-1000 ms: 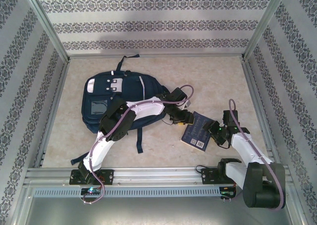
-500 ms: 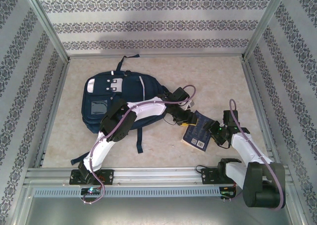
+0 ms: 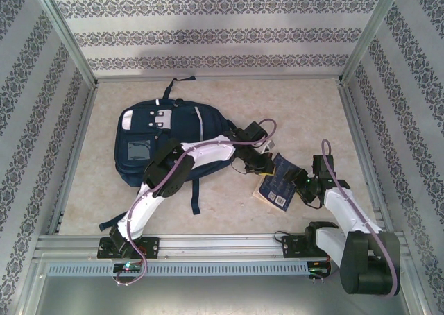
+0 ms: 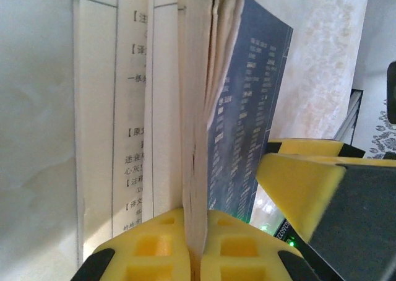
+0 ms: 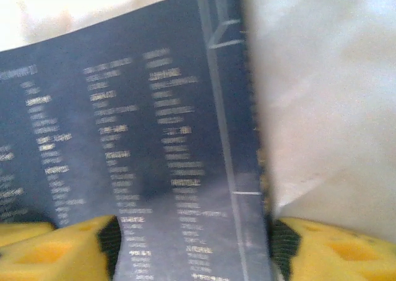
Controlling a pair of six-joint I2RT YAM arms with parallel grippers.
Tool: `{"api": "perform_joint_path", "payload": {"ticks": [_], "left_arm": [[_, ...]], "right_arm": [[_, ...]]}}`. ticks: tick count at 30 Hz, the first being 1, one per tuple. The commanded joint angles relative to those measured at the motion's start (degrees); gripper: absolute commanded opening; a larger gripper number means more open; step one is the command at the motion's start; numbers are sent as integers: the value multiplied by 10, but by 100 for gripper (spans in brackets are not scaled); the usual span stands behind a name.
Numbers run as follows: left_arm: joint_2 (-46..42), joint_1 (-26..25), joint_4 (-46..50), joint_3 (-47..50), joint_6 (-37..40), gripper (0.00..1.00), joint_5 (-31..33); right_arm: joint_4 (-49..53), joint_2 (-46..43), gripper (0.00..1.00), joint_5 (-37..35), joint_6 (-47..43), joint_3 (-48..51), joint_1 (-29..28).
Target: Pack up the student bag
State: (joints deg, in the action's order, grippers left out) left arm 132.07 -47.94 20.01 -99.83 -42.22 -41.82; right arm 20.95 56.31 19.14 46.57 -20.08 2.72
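Count: one student bag (image 3: 163, 138), one book (image 3: 279, 184), two arms.

The student bag lies flat on the bench (image 3: 312, 114), left of centre, front pockets and white patches facing up. From above its body spreads wider left to right than far to near, so the long axis reads roughly left-right, slightly tilted. A strap loop points at the far wall, and dark straps trail off toward the near edge. The left arm reaches across the bag's right end.

The book has a dark blue cover with pale print and sits just right of the bag, between the two grippers. Its long axis runs from far-right to near-left.

Left gripper (image 3: 261, 164) is at the book's far-left edge. In the left wrist view, the left gripper (image 4: 197, 247) has its jaws together, clamped on a thin sheaf of the book (image 4: 247, 108)'s pages. Printed white pages fan out to the left and the dark cover to the right.

Right gripper (image 3: 303, 184) is at the book's right side. In the right wrist view, the right gripper (image 5: 198, 256) has its jaws well apart with the cover of the book (image 5: 136, 138) lying between them. A black pad shows on the inner side of each yellow finger (image 5: 55, 250), and there is no clamp.
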Motion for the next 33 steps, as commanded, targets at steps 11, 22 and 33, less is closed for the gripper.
{"api": "perform_joint_path", "payload": {"ticks": [11, 22, 33], "left_arm": [[-192, 40, -123, 144, -38, 0, -33], [-294, 49, -184, 207, -74, 0, -55], [-308, 50, -195, 221, -79, 0, -60]], "right_arm": [[-15, -237, 98, 102, 36, 42, -9], [-284, -257, 94, 266, 192, 79, -8], [-364, -267, 43, 248, 255, 72, -48]]}}
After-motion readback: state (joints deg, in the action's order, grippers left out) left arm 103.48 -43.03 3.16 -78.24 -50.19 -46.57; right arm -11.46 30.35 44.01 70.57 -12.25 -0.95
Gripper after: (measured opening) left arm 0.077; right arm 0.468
